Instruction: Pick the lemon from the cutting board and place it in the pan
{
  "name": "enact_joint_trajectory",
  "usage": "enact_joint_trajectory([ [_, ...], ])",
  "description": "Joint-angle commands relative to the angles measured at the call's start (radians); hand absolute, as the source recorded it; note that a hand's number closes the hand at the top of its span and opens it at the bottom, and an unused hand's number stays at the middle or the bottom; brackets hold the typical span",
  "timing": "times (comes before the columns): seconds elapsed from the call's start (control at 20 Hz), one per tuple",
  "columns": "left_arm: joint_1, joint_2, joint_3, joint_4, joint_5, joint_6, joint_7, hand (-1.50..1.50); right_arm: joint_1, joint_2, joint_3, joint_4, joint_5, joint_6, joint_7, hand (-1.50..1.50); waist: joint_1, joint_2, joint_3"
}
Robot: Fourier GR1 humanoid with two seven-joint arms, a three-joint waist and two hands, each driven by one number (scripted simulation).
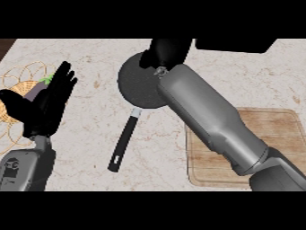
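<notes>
Right hand (pixel 163 54) hangs over the pan (pixel 137 87) at upper centre; can't tell its fingers' state, and the lemon is hidden, off the cutting board (pixel 284 134). Release off-centre and it may roll out. Left hand (pixel 46 105) rests at frame left, fingers spread.

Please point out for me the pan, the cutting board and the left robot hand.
pan (pixel 137 87), head view, on the dark inside, left of the forearm.
cutting board (pixel 284 134), head view, on the bare wood at its right side.
left robot hand (pixel 44 110), head view, on the palm; open, fingers up.
</notes>
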Motion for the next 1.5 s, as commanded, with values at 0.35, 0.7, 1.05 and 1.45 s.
enact_joint_trajectory([
  [0.35,0.025,-0.007,-0.002,-0.057,0.001,0.011,0.018,0.00,0.110,0.009,-0.086,0.183,-0.135,-0.293,0.088,-1.50,0.000,0.000,0.002],
  [0.7,0.014,-0.010,-0.015,-0.043,-0.012,0.012,0.041,0.00,0.157,0.009,-0.057,0.212,-0.302,-0.398,-0.063,-1.50,0.001,-0.001,0.002],
  [1.05,-0.001,-0.004,0.013,-0.032,-0.012,0.031,0.037,0.00,0.183,0.010,-0.078,0.074,-0.318,-0.673,-0.125,-1.50,-0.042,-0.014,0.003],
  [1.45,0.109,0.009,0.048,-0.065,0.002,0.021,-0.007,0.00,0.468,0.010,-0.053,-0.306,-0.410,-0.828,-0.255,-1.50,-0.098,-0.033,0.002],
])
